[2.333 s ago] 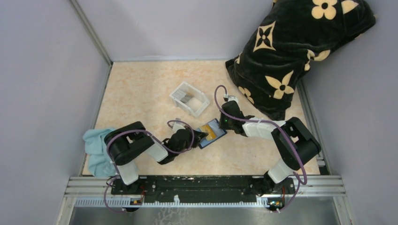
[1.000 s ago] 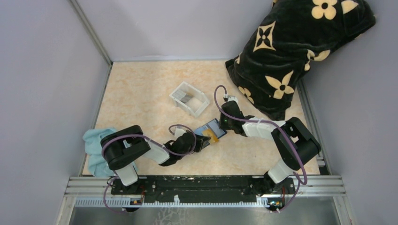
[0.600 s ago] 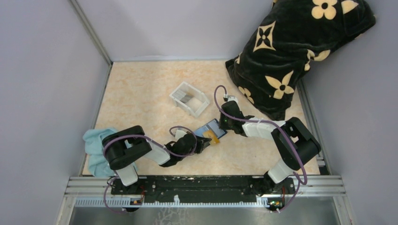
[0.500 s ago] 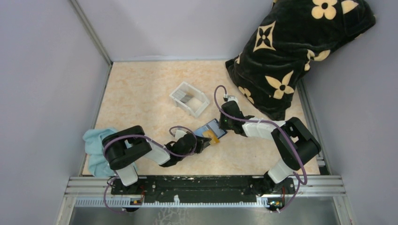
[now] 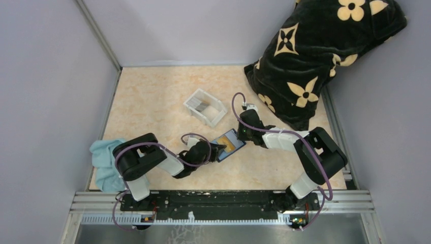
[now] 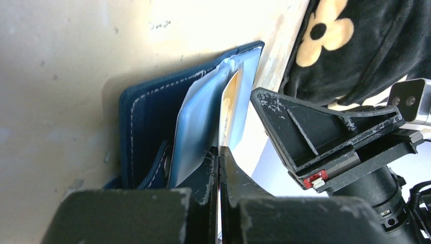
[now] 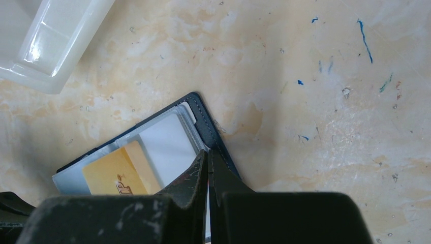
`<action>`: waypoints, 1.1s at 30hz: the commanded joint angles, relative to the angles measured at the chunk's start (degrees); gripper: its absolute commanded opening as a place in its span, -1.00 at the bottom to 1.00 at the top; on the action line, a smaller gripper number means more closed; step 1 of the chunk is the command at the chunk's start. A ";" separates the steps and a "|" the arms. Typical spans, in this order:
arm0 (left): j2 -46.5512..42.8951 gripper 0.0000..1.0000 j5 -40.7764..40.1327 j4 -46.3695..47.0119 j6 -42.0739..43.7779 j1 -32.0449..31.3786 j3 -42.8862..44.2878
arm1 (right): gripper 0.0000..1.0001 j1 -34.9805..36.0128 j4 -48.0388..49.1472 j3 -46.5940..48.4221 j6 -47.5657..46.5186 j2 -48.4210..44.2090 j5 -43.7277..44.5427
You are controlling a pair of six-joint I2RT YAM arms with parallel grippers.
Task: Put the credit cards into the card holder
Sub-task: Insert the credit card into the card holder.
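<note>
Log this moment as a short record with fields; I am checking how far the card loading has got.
card holder: open on the table, light lining up
left gripper: shut on the tan card
tan card: far end lies against the holder's lining; whether it sits in a slot cannot be told
right gripper: shut, tips at the holder's edge
white tray: behind the holder, dark flat pieces inside
other: flowered black cushion back right; teal cloth near left
</note>
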 commanded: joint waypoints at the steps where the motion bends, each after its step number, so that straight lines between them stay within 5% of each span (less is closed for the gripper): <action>1: 2.89 -1.00 2.00 -0.28 3.53 1.42 0.45 | -1.00 1.40 -5.46 -0.84 -0.83 1.60 -0.48; 13: 7.42 -1.00 7.16 5.40 7.05 2.99 2.01 | -1.00 1.78 -5.03 -0.59 -0.88 2.80 -0.53; 25: 4.96 0.02 10.22 0.22 10.41 3.09 2.71 | -1.00 1.76 -5.10 -0.37 -0.81 3.11 -0.88; 33: -0.68 0.17 10.83 -13.19 15.87 3.50 5.73 | -1.00 1.89 -5.00 -0.57 -0.70 2.57 -0.89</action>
